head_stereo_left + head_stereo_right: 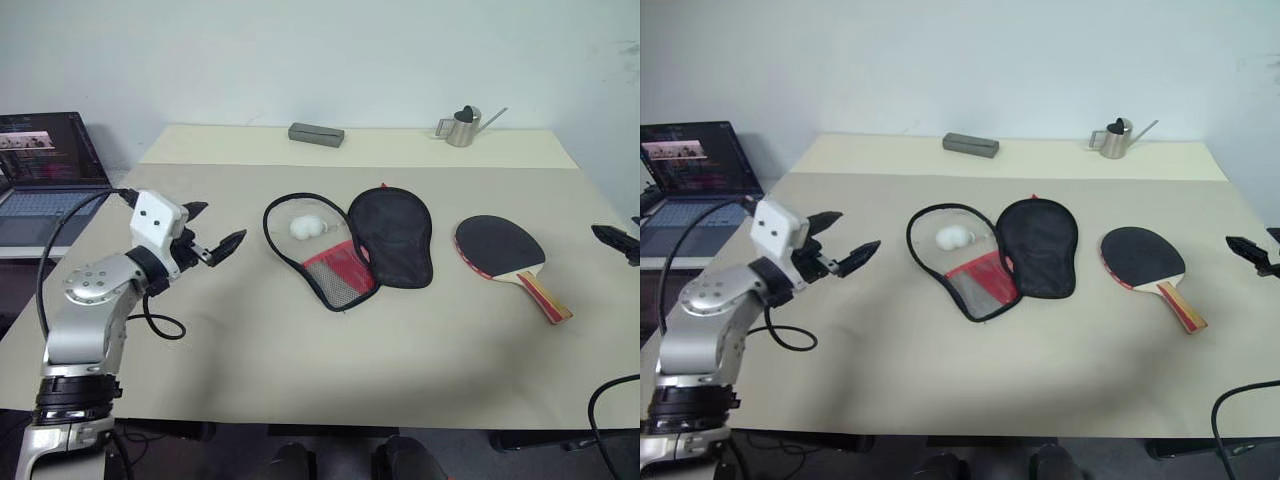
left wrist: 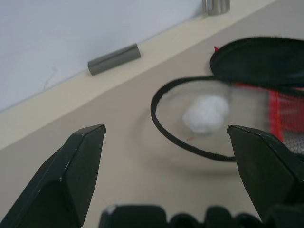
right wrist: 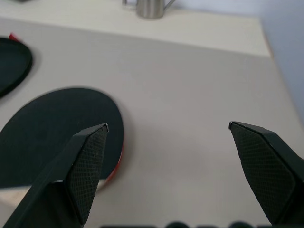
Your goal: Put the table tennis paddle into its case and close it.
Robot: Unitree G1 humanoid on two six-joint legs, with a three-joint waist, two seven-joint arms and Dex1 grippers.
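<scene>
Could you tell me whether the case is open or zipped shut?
Open: the case lies unzipped and spread flat, its black flap folded aside.

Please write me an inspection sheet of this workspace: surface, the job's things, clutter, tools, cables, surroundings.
Surface: beige table, flat.
Job's things: case lies unzipped and spread open at centre, white table tennis balls inside its loop; table tennis paddle lies black face up to its right, apart from it.
Clutter: grey block and small metal watering can at the far edge.
Tools: left tool open, holding nothing; right tool open, near the paddle.
Cables: black cable at the left arm.
Surroundings: open laptop at left, pale wall.
</scene>
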